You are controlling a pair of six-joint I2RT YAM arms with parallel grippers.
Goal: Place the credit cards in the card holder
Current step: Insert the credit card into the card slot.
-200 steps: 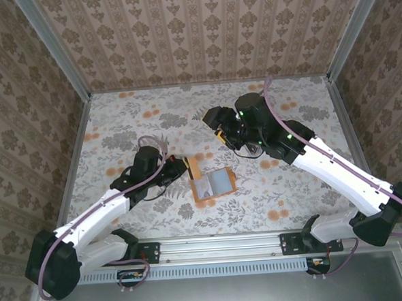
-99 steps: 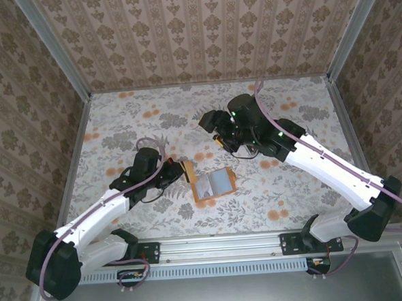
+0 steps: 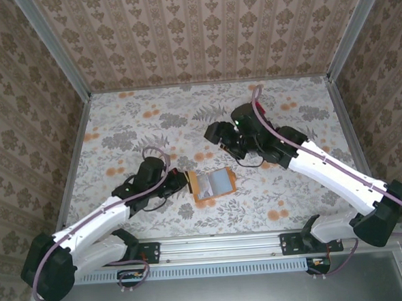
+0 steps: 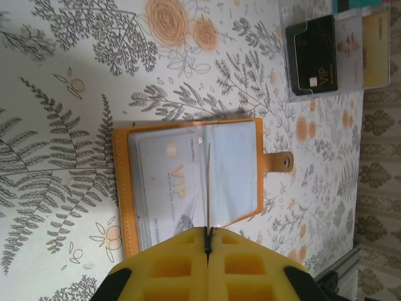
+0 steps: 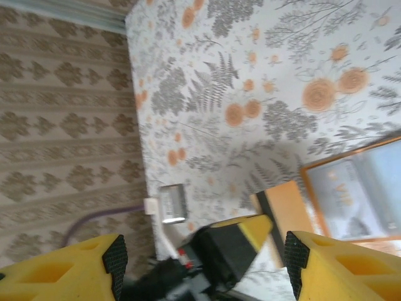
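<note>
Jaws of the left gripper (image 4: 208, 237) are pressed together on an orange card beside the opened card holder (image 4: 259, 169). Those of the right gripper (image 3: 215, 132) are spread above the surface (image 3: 138, 120).

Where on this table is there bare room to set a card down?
Free: the table far left by the wall, and near right between card holder and right arm. Crowded: the centre, around holder, left pincer and right pincer.
</note>
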